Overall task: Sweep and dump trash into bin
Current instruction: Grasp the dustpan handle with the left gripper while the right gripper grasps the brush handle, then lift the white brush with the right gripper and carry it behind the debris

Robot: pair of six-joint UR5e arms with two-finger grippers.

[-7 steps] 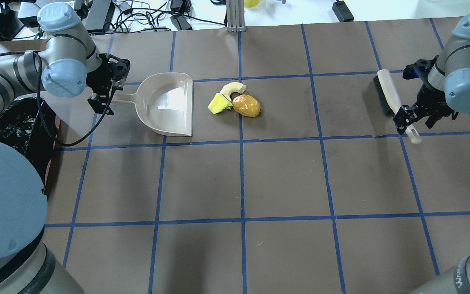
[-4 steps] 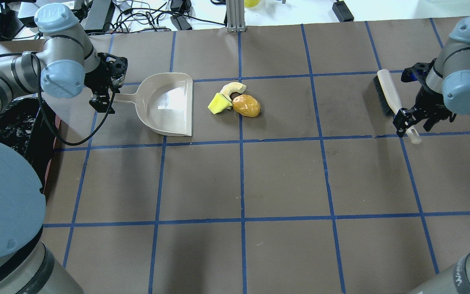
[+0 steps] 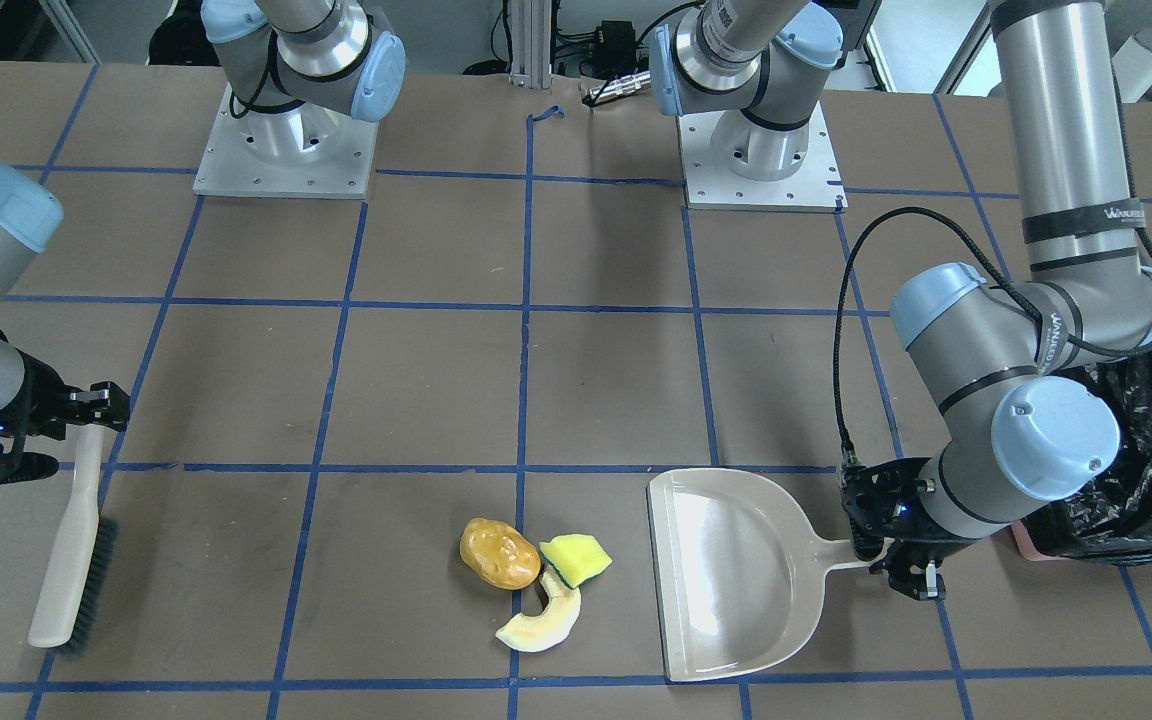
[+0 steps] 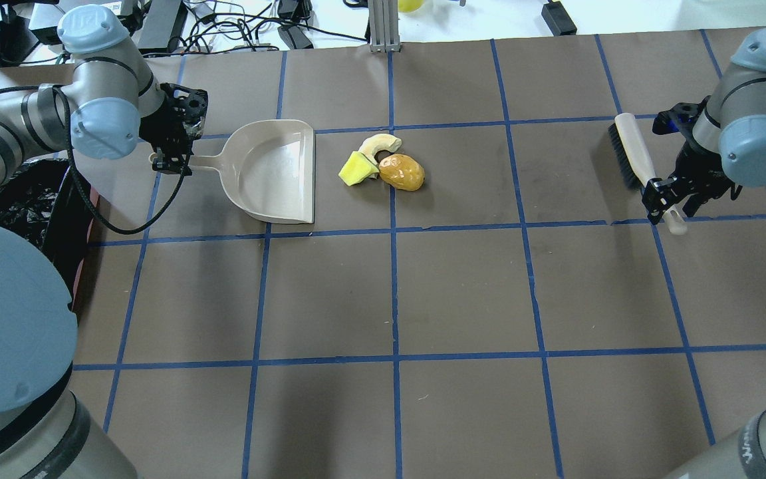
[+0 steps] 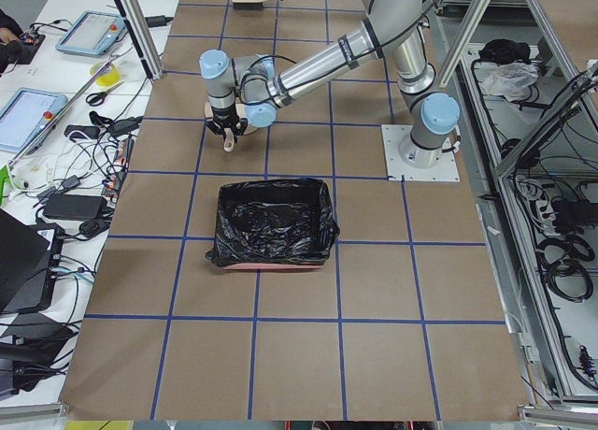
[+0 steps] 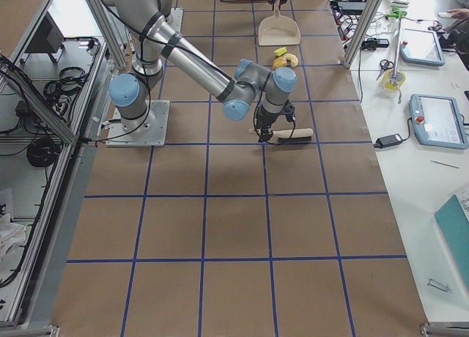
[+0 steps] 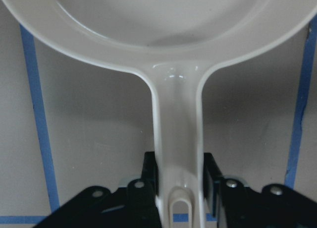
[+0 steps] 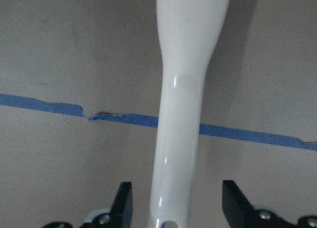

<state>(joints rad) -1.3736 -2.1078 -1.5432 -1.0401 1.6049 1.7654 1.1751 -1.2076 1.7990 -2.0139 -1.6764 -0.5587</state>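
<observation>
The trash lies together mid-table: a golden-brown potato-like lump (image 4: pixel 401 171), a yellow sponge chunk (image 4: pixel 356 168) and a pale melon-like slice (image 4: pixel 379 142). A beige dustpan (image 4: pixel 276 169) lies flat just left of them, its mouth toward them. My left gripper (image 4: pixel 171 161) is shut on the dustpan handle (image 7: pixel 178 139). A brush (image 4: pixel 632 153) lies on the table at far right. My right gripper (image 4: pixel 665 199) is open, its fingers (image 8: pixel 124 203) standing apart on either side of the brush handle (image 8: pixel 183 89). The pink bin with a black bag (image 5: pixel 273 222) stands at the table's left edge.
The bin's black bag (image 4: pixel 17 199) sits under my left arm, close behind the dustpan handle. Cables and power bricks (image 4: pixel 237 26) lie beyond the table's far edge. A metal post (image 4: pixel 383 26) stands at the far middle edge.
My left gripper has closed on the dustpan handle. My right gripper has shifted slightly at the brush handle. Trash, dustpan and brush have not moved.
</observation>
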